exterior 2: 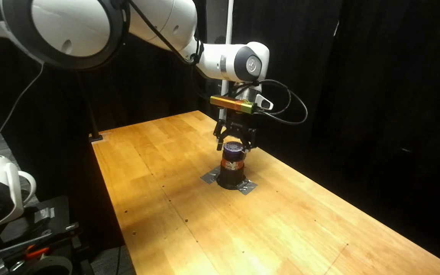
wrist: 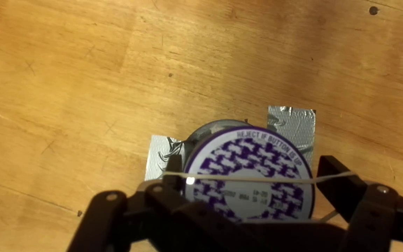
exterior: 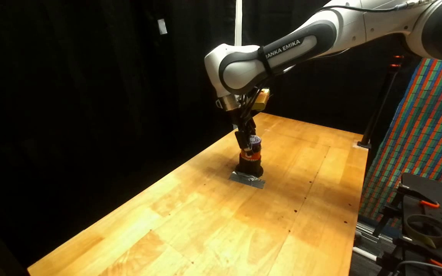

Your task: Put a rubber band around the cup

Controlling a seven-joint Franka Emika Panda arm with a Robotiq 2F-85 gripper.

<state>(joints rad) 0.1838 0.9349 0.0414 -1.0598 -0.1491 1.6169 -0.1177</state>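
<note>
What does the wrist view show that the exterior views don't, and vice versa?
Wrist view only: readable wording on the lid, REJECT IF BUTTON IS UP, and the rubber band traceable right across it between the fingers; in the exterior views it's too fine to follow.
Exterior views only: the orange-red stripe on the side of the cup, the white arm and the black backdrop.
Shared: the lid, the end effector, open, plus grey tape and the wooden table.

Wooden table (exterior: 221, 226), black curtain (exterior: 83, 96)
</note>
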